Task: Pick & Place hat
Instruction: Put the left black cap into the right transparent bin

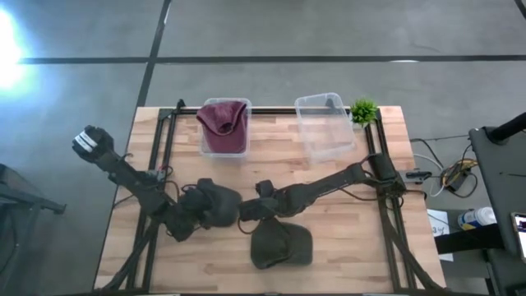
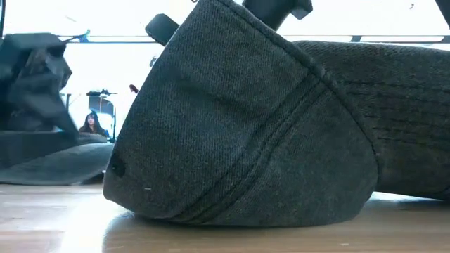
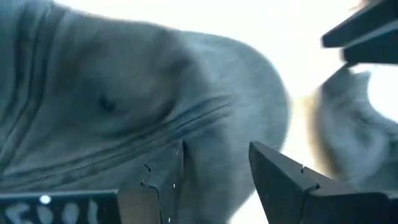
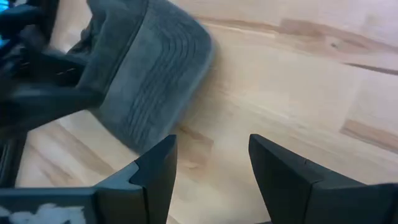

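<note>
Two dark grey hats lie on the wooden table. One hat (image 1: 220,200) sits mid-table, crown up, and fills the left wrist view (image 3: 124,106). The other hat (image 1: 281,244) rests near the table's near edge and looms in the low view (image 2: 239,126). My left gripper (image 1: 204,210) is open at the mid-table hat's left side, its fingers (image 3: 174,180) close against the cloth. My right gripper (image 1: 246,215) (image 4: 211,168) is open over bare wood between the two hats, just off the first hat's stitched brim (image 4: 149,68). A maroon hat (image 1: 223,125) lies in a clear bin. My left gripper comes at the mid-table hat slanting down, from the table's left, with its open fingers against the crown's side (image 3: 205,155). I cannot tell whether the fingers touch the cloth. The hat rests on the table.
Two clear bins stand at the far edge: one (image 1: 205,140) with the maroon hat, one (image 1: 325,123) with nothing in it. A small green plant (image 1: 363,111) stands beside the bins. A person (image 2: 91,123) shows in the room behind. Bare wood lies at the table's right.
</note>
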{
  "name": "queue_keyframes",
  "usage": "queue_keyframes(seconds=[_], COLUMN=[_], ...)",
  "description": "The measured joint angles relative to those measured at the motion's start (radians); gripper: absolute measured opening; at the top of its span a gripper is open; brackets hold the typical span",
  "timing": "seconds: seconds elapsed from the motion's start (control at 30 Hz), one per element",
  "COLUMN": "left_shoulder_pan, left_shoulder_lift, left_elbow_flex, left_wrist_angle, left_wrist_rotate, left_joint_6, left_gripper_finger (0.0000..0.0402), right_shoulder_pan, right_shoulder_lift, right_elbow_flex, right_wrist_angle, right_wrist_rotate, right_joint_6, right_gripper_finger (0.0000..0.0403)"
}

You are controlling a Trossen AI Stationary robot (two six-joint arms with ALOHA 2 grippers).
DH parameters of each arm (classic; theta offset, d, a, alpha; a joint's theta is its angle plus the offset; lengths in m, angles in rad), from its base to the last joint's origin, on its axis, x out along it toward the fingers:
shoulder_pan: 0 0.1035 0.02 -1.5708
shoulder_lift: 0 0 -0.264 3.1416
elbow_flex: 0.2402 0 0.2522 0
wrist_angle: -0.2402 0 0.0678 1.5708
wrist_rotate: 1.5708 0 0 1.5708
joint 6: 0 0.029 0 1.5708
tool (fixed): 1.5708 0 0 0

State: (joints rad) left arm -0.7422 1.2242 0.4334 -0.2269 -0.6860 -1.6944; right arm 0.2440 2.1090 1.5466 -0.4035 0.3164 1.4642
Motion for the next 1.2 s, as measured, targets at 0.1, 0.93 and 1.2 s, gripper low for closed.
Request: queue_keyframes(seconds=[0.1, 0.93, 1.2], left_shoulder_pan=[0.008, 0.044, 0.048], left_shoulder_lift=[-0.018, 0.044, 0.043], left_elbow_flex=[0.072, 0.089, 0.062], left_wrist_angle=[-0.001, -0.154, -0.046], left_wrist_rotate=[-0.026, 0.202, 0.186], left_joint_6=[0.103, 0.145, 0.128], left_gripper_finger=[0.0177, 0.0177, 0.0177], right_shoulder_pan=[0.001, -0.027, -0.028], right_shoulder_lift=[0.001, 0.134, 0.142], right_elbow_flex=[-0.03, -0.101, -0.094], right_wrist_angle=[0.026, 0.534, 0.692], right_wrist_rotate=[-0.003, -0.113, -0.109], right_joint_6=[0.01, 0.001, -0.118], right_gripper_finger=[0.0196, 0.0196, 0.0181])
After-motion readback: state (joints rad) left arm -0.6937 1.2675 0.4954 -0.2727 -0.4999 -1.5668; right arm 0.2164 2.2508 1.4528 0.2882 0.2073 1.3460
